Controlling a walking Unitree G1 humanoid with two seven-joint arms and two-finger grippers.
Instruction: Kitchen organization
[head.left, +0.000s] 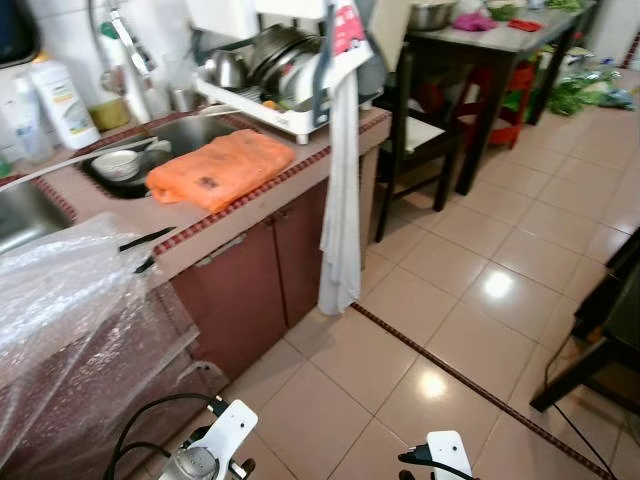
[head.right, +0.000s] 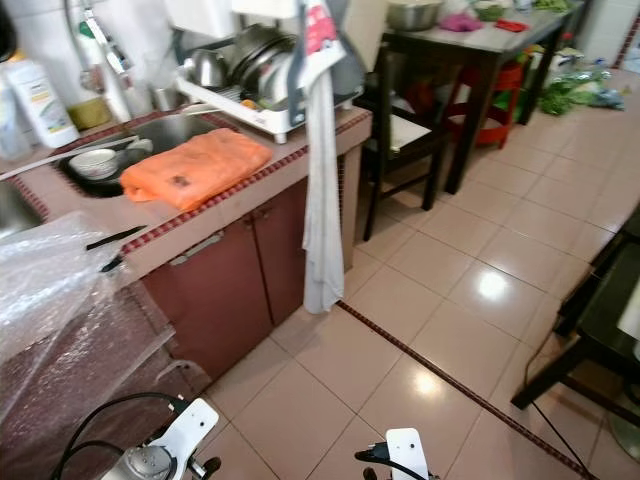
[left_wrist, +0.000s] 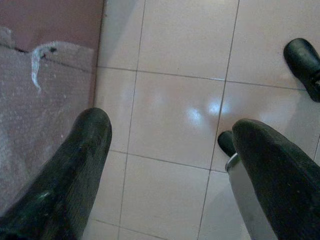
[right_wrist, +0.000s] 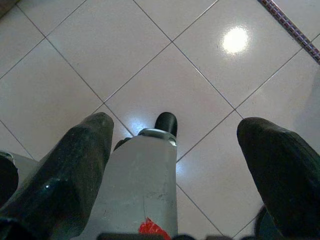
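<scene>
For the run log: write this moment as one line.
left gripper open, idle over floor | right gripper open, idle over floor | orange cloth on counter | dish rack full

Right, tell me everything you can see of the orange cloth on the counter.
The orange cloth is a soft, rumpled fabric piece, loosely folded into a rough rectangle with a small dark mark on top. It lies flat on the tiled counter, one end overlapping the edge of the sink and the other reaching nearly to the counter's front edge. A white bowl sits in the sink just beside it, and the dish rack stands behind it. Nothing rests on top of it.
</scene>
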